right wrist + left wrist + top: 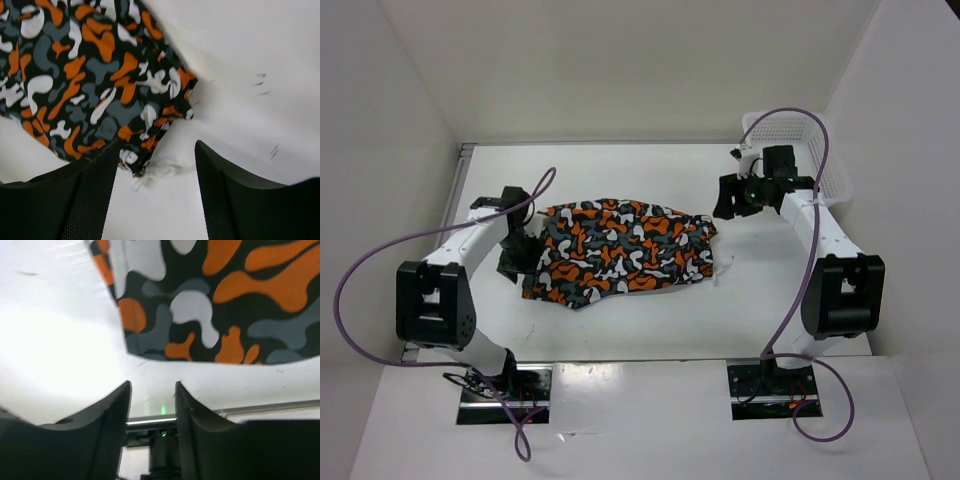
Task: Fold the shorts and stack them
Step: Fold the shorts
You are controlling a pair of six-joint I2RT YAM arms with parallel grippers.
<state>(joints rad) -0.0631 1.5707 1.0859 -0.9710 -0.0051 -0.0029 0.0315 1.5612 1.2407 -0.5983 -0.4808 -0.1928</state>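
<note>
The camouflage shorts (620, 250) lie flat and folded across the middle of the white table, orange, black, grey and white. My left gripper (518, 265) sits at their left edge. In the left wrist view its jaws (152, 386) stand apart with nothing between them, and the shorts' corner (215, 305) lies just beyond the tips. My right gripper (728, 203) hovers past the shorts' right end. It (157, 147) is open and empty in the right wrist view, over bare table beside the waistband end (90, 75) and a white drawstring (160, 170).
A white mesh basket (790, 130) stands at the back right corner, behind the right arm. White walls close in the table on the back and both sides. Purple cables loop off both arms.
</note>
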